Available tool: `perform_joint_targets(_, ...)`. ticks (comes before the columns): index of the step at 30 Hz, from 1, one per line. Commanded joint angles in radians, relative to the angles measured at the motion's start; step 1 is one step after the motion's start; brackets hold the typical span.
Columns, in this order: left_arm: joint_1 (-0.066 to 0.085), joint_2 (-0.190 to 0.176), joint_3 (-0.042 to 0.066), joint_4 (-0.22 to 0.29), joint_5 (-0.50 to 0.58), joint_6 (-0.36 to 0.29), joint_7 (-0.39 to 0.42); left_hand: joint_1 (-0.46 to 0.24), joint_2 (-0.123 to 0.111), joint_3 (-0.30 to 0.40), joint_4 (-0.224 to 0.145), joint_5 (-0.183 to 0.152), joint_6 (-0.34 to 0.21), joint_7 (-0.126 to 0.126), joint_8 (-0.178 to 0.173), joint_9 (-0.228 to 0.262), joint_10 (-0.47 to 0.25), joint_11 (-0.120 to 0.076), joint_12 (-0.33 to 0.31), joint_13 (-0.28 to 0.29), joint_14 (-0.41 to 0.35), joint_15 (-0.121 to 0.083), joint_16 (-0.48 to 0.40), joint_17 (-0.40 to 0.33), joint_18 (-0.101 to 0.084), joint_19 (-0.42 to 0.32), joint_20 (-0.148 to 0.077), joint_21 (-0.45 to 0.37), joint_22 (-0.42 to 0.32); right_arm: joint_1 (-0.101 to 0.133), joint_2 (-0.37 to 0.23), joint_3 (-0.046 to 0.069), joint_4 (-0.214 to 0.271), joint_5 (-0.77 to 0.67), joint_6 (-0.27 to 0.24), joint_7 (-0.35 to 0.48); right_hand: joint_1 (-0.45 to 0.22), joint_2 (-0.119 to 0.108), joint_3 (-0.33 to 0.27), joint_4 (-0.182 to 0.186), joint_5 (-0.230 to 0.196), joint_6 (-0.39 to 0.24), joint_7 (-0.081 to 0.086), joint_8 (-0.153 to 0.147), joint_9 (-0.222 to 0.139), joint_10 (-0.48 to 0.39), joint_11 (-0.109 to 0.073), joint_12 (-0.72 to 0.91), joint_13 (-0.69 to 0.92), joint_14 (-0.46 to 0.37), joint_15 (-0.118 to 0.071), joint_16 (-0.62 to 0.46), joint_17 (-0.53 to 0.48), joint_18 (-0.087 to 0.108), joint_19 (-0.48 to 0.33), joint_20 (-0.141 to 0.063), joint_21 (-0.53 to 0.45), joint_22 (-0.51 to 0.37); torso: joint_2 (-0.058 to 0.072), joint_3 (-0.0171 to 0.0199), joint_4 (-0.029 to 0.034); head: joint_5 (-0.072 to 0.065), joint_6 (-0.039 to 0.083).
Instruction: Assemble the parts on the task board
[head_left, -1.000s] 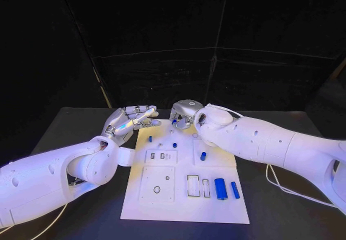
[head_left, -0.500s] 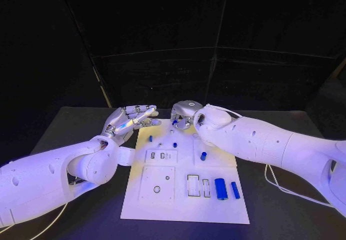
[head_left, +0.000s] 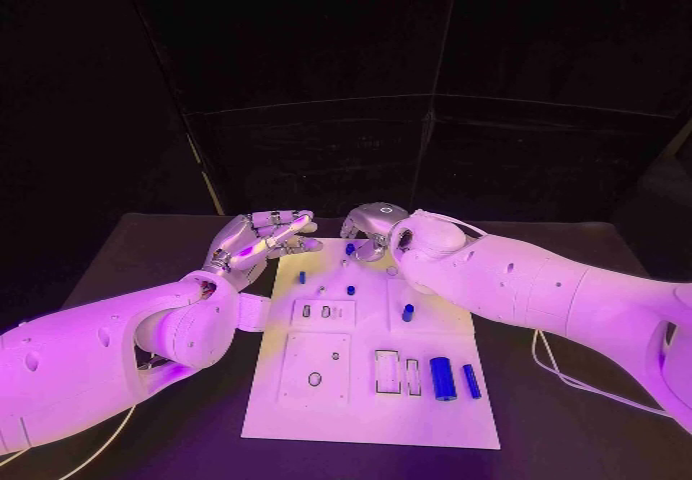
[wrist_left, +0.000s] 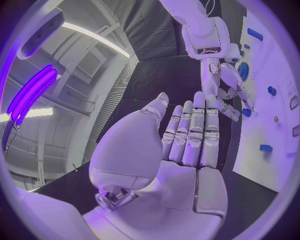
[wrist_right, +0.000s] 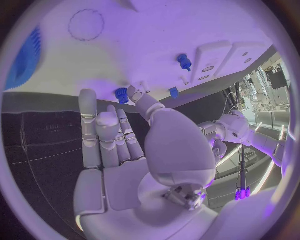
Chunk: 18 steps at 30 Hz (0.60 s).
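Hands meet at the far end of the task board (head_left: 369, 400), the white plate lying lengthwise on the black worktop (head_left: 562, 430). The right robot hand (head_left: 366, 236) hangs over the board's far edge with its fingers (wrist_right: 139, 95) reaching down toward a small blue part (wrist_right: 121, 94) that stands just at their tips. From where I stand I cannot tell whether the fingertips already touch it; the fingers look straight and apart, nothing clasped between them, so I take the hand as empty. The left robot hand (head_left: 267, 238) hovers off the board's far left corner, palm facing sideways, fingers stretched side by side, holding nothing.

What matters for the next move is that the blue part sits directly ahead of the right hand's fingertips, at the far edge of the board, while the left hand is off to the side and apart from it. The right hand is clearly the nearer one. Other blue pegs (head_left: 351, 290) stand upright mid-board, and two longer blue cylinders (head_left: 441, 378) lie near the front, their long axes running along the board's length, well away from both hands.
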Motion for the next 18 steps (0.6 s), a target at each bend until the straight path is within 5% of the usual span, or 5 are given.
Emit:
perform_joint_targets(1,0.002,-0.004,0.001,0.001,-0.005,0.011,0.002,-0.002,0.007,-0.001,-0.007,0.001,-0.001,0.004,-0.005,-0.002,0.001,0.007,-0.004,-0.001,0.007,0.001,-0.006,0.001,0.013,0.006,0.002,-0.006,-0.001,0.003,-0.034,0.001,0.039,0.015,-0.066,0.013,0.014,0.0,-0.022,0.01,0.0,0.009,-0.001,-0.001,0.004,-0.005,-0.002,0.014,0.002,-0.002,0.0,-0.003,-0.007,0.008,0.0,-0.001,-0.005,-0.005,-0.002,0.0019,-0.0035,0.002,0.002)
perform_joint_targets(7,0.002,-0.016,0.001,-0.001,-0.005,0.01,0.002,-0.002,0.007,-0.001,-0.007,0.001,-0.001,0.004,-0.005,-0.002,0.001,0.007,-0.004,-0.001,0.007,0.001,-0.006,0.001,0.013,0.006,0.002,-0.006,-0.001,0.003,-0.164,0.0,0.18,0.098,-0.144,0.005,-0.001,0.005,-0.058,0.045,0.015,0.052,-0.003,0.012,0.009,0.096,-0.012,0.083,0.014,0.027,-0.008,0.039,0.055,-0.007,0.062,-0.004,0.049,0.077,-0.009,0.0015,-0.0161,0.006,0.005)
perform_joint_targets(13,0.003,-0.018,0.001,-0.009,0.008,0.011,-0.002,-0.002,0.007,-0.001,-0.007,0.001,-0.001,0.004,-0.005,-0.002,0.001,0.007,-0.004,-0.001,0.007,0.001,-0.006,0.001,0.013,0.006,0.002,-0.006,-0.001,0.005,-0.324,0.0,0.312,0.241,-0.102,-0.058,-0.062,-0.033,-0.141,0.117,0.085,0.09,-0.033,0.021,0.01,0.293,-0.056,0.206,0.062,0.053,-0.039,0.102,0.151,-0.021,0.113,-0.03,0.102,0.157,-0.016,0.0051,-0.0295,0.008,0.009)
perform_joint_targets(18,0.003,-0.017,0.0,-0.016,0.01,0.01,-0.003,-0.002,0.008,-0.002,-0.008,0.001,-0.001,0.004,-0.006,-0.002,0.0,0.007,-0.006,-0.001,0.007,0.001,-0.007,0.002,0.013,0.006,0.003,-0.008,-0.002,0.006,-0.39,-0.001,0.343,0.315,-0.04,-0.119,-0.074,-0.049,-0.255,0.197,0.152,0.061,-0.048,0.015,0.005,0.365,-0.076,0.377,0.185,0.073,-0.059,0.171,0.259,-0.039,0.163,-0.054,0.161,0.249,-0.017,0.0076,-0.0372,0.005,0.012)
